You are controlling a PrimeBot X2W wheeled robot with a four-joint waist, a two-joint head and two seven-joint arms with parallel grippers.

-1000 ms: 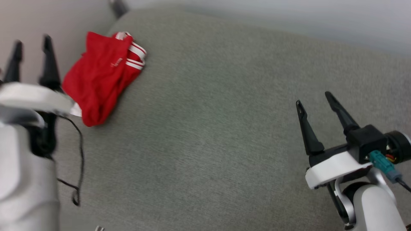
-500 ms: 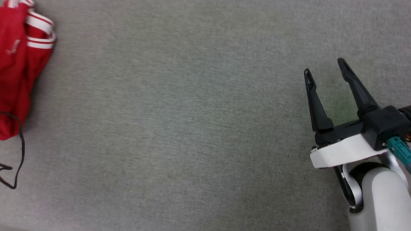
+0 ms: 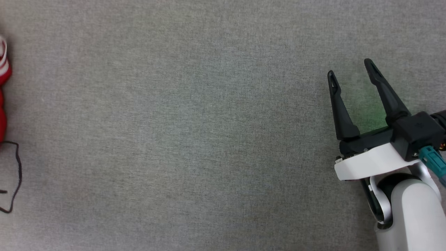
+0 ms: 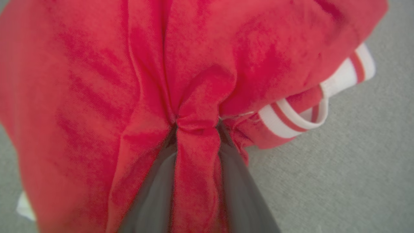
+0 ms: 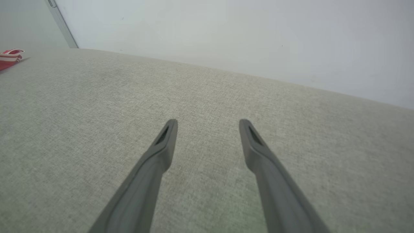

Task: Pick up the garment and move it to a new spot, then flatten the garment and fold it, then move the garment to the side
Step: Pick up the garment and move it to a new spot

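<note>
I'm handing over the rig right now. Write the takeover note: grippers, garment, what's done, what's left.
Left gripper: shut on a bunched fold of the garment.
Right gripper: open, holding nothing, over the grey cloth surface.
Garment: crumpled, at the left edge of the head view; can't tell if it is lifted.
Done: grasp made.
Left: move it to a new spot, flatten, fold, set it aside.

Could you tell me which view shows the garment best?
The left wrist view: the garment is close up, a fold pinched by the left gripper, striped trim visible. The head view catches a sliver at its left edge; the right wrist view, a far corner.
</note>
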